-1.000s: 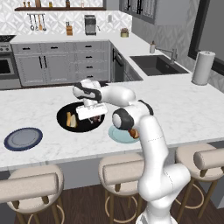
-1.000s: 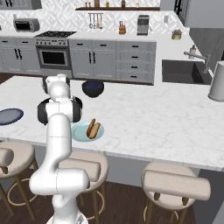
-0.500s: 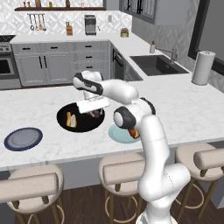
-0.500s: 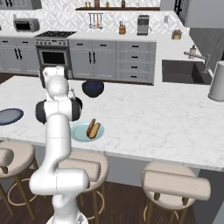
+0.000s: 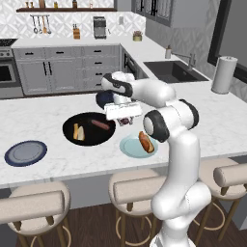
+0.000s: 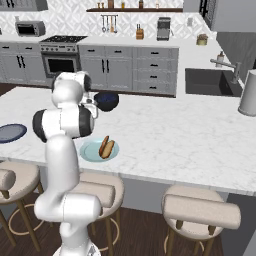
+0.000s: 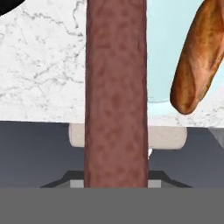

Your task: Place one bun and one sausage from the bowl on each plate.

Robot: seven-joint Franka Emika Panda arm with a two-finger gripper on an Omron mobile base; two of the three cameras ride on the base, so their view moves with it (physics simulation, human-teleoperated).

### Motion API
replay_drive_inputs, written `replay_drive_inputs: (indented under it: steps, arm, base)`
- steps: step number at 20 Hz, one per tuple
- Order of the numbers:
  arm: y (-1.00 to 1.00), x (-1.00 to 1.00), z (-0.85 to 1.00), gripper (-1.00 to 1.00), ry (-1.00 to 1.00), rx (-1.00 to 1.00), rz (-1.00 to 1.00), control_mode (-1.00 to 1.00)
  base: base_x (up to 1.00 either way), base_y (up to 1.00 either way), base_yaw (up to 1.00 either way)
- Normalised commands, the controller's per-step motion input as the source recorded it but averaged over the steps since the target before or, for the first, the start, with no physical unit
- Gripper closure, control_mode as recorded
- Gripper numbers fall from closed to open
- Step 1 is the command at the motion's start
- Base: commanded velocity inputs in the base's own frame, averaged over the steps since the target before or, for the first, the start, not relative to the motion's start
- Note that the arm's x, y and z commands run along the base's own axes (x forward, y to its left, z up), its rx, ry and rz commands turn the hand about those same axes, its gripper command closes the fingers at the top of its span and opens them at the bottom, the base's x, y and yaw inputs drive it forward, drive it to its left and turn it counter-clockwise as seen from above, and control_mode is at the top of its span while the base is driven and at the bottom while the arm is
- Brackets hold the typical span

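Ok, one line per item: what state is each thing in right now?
claw: shut on a sausage, held above the counter
black bowl: holds one bun and one sausage
teal plate: holds a bun, no sausage yet
navy plate: bare
small dark-blue bowl: upright, contents not visible
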Motion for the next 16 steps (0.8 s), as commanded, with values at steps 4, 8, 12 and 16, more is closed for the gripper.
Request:
replay_drive_inputs:
  steps: [4,8,12,16]
  arm:
    - [-0.87,-0.67,0.00,1.00,-0.14,0.15,-0.09,-1.00]
    - [-0.48,-0.23,0.00,1.00,-0.03,0.05,-0.03,-1.00]
    - [0.04,0.23,-0.01,1.00,0.00,0.00,-0.05,-1.00]
    - [0.10,0.95,-0.19,1.00,-0.01,0.00,-0.10,-1.00]
  base:
    - [0.00,0.00,0.00]
    - [0.00,0.00,0.00]
    - [0.00,0.00,0.00]
    - [0.00,0.00,0.00]
